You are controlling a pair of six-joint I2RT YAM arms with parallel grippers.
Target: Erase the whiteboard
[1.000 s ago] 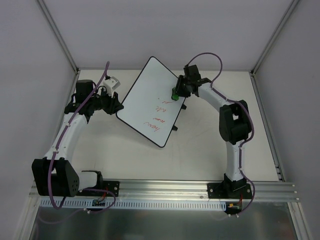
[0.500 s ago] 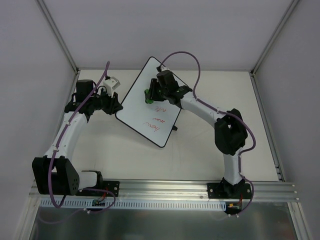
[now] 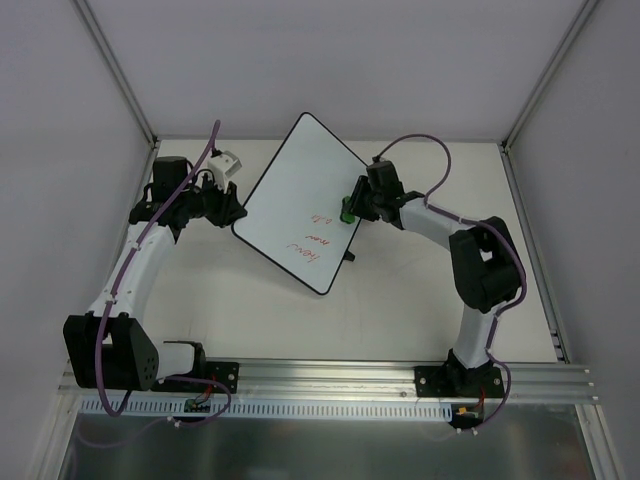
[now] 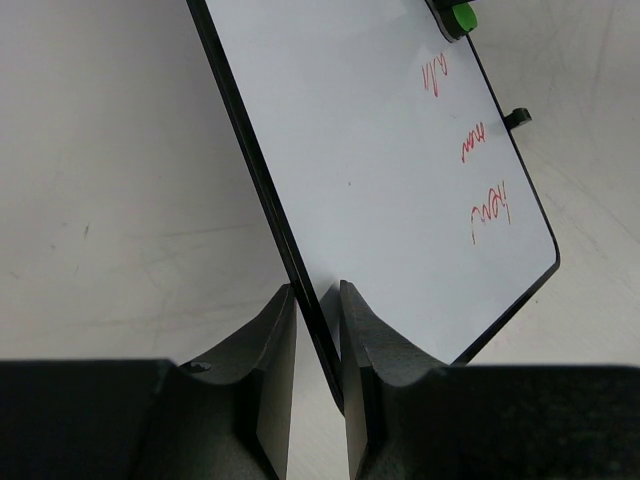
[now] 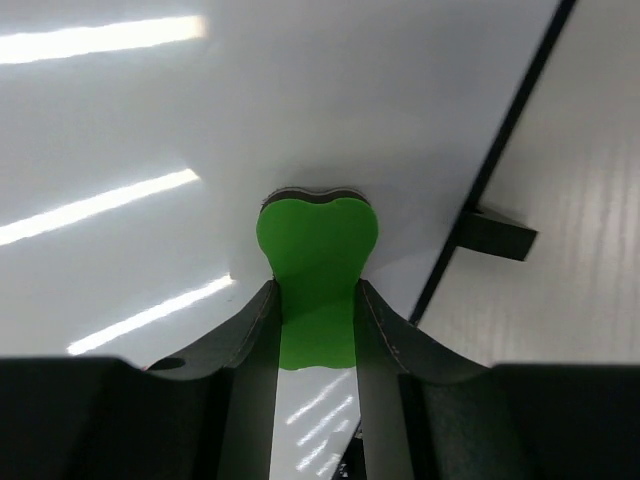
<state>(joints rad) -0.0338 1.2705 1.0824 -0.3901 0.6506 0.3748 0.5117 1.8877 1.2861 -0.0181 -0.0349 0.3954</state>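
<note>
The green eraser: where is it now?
In the top view, the right gripper holds the green eraser at the right edge of the whiteboard, beside the red writing.

The whiteboard (image 3: 300,195) has a smooth, glossy white face that mirrors bright strips of light. Its thin frame looks like black plastic with a slight sheen. The green eraser (image 5: 316,250) looks matt and smooth. Both the left gripper (image 4: 318,300) and the right gripper (image 5: 316,300) are matt black plastic. The table (image 4: 110,200) is matt off-white and faintly scuffed. The rail (image 3: 330,372) is ribbed bare metal.
</note>
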